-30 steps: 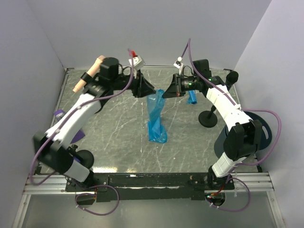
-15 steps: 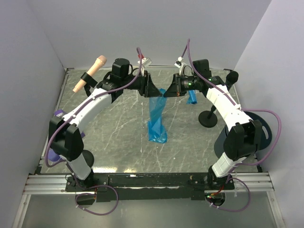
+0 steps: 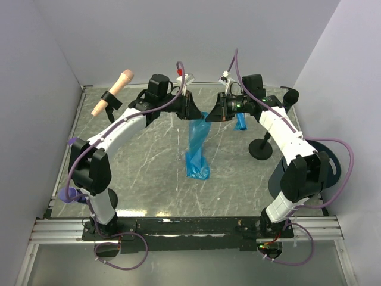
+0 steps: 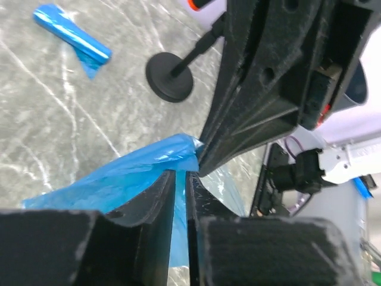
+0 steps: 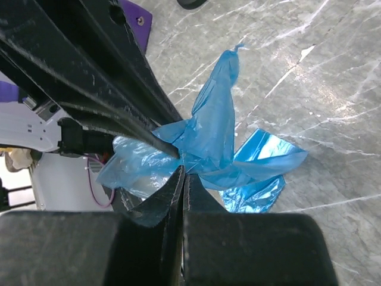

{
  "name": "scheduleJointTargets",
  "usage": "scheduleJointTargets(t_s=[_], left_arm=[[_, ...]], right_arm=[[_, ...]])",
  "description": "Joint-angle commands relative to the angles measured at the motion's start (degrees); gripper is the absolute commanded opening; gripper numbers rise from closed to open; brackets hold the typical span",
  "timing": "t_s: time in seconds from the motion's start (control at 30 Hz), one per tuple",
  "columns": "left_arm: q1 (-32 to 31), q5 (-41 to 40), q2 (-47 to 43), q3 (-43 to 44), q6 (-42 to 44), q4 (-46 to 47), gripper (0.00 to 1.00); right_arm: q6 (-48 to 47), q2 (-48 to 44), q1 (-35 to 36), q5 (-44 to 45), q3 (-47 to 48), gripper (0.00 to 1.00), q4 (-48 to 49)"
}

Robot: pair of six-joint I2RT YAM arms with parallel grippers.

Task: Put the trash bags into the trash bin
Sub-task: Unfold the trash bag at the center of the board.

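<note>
1. Left gripper (image 3: pixel 191 112) meets the bag's raised top corner from the left, jaws drawn to a narrow slit with blue film in it; whether they truly pinch it cannot be told.
2. Long trash bag (image 3: pixel 195 146) hangs mid-table, its long axis running down from that corner to a crumpled foot on the table (image 3: pixel 149 161).
3. Right gripper (image 3: pixel 209 115) clamps the same corner from the right, fingertips together on the film, almost touching the left's.
4. Small blue roll (image 3: pixel 240 123) lies on the table just right of that gripper, untouched.
5. Black stand base (image 3: pixel 262 150) sits between the bag and the trash bin (image 3: pixel 332 159), which stands at the right edge, partly hidden behind the elbow of the right arm (image 3: pixel 300 173).
6. The bin lies right of and nearer than the bag, so the right arm looks the closer carrier. A swing there would need to lift the bag's foot over the stand base, and the side wall (image 3: pixel 357 89) leaves little room beyond the bin.
</note>
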Motion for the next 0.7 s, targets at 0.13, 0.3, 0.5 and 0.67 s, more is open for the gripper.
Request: scheduleJointTargets(t_s=[0.13, 0.3, 0.5, 0.67], left_arm=[[1.2, -6.0, -3.4, 1.3, 2.2, -1.3, 0.50], [1.1, 0.5, -0.5, 2.4, 0.7, -2.5, 0.55], [0.6, 11.6, 1.1, 1.8, -2.8, 3.2, 0.52], [-0.1, 12.1, 4.0, 4.7, -1.3, -1.1, 0.46]], right_arm=[[-1.8, -2.8, -0.1, 0.9, 2.1, 0.00, 0.0], [-2.0, -3.1, -0.1, 1.0, 2.1, 0.00, 0.0], [-2.4, -3.7, -0.1, 1.9, 1.9, 0.00, -0.1], [-2.1, -3.8, 0.0, 1.6, 1.4, 0.00, 0.2]])
